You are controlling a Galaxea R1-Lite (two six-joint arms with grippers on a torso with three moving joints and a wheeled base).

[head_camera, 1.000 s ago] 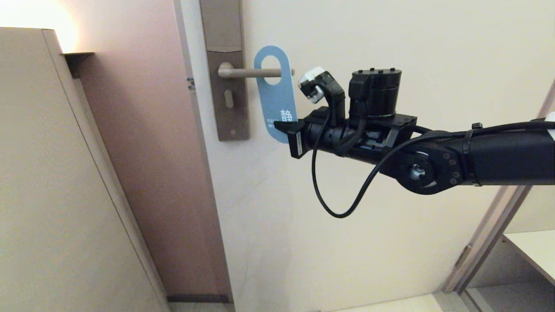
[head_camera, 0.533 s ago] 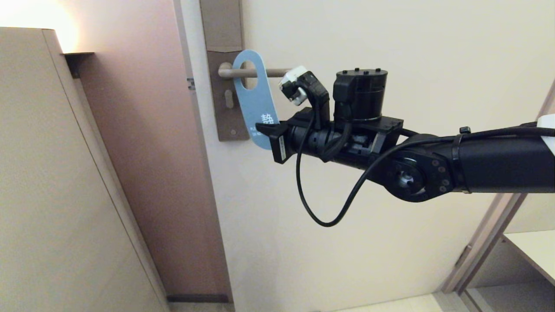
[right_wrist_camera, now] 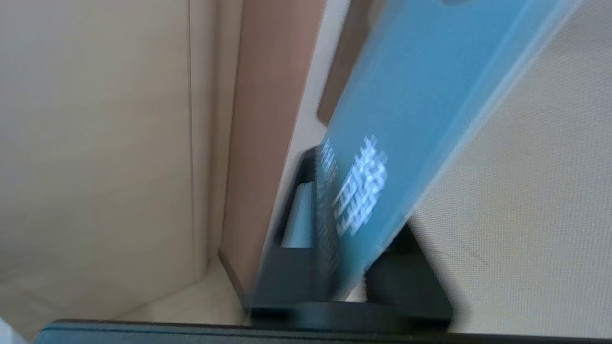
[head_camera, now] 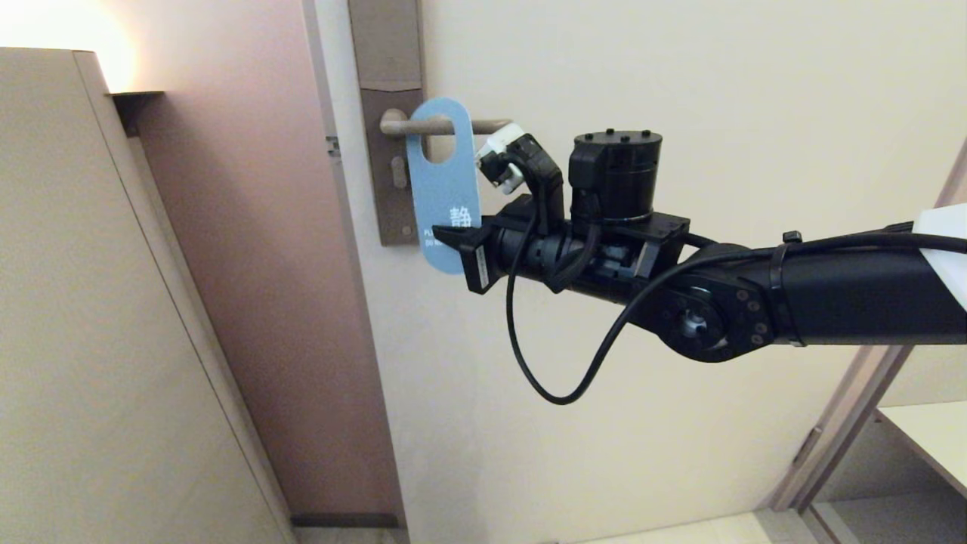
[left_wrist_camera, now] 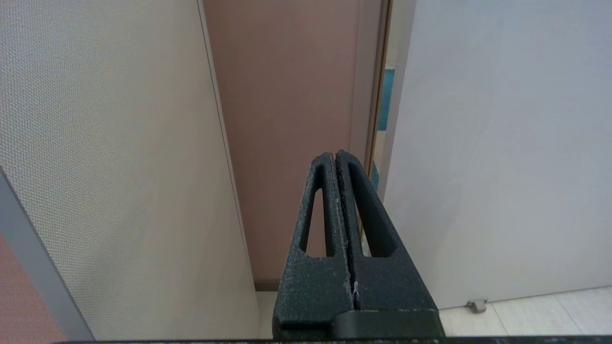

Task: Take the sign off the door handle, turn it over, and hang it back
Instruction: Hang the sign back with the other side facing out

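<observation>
Sign (head_camera: 442, 196) is on the door handle (head_camera: 396, 125): the oval hole sits around the lever, close to the plate (head_camera: 389, 60) end. The card hangs roughly upright against the door (head_camera: 680, 75). Blue face is toward the head camera, with a white Chinese character and small white lettering near the bottom. The lettering is too small to read.

Right tool (head_camera: 453, 238) is level at the sign's lower end, and the right arm reaches in from the right side of the head view. In the right wrist view the fingers (right_wrist_camera: 296, 267) stand slightly apart with the bottom edge of the blue card between them. The gap looks wider than the card. I can't tell whether either finger touches it, since that view is smeared.

A black cable (head_camera: 529, 378) loops down below the right wrist.

Left tool (left_wrist_camera: 337, 157) appears only in its own wrist view. It is parked low with its fingers pressed together and nothing in them, facing the gap between the door and a beige textured panel (left_wrist_camera: 95, 143). The left arm is not in the head view.

A light glows at the top left above a tall beige cabinet (head_camera: 75, 302).
</observation>
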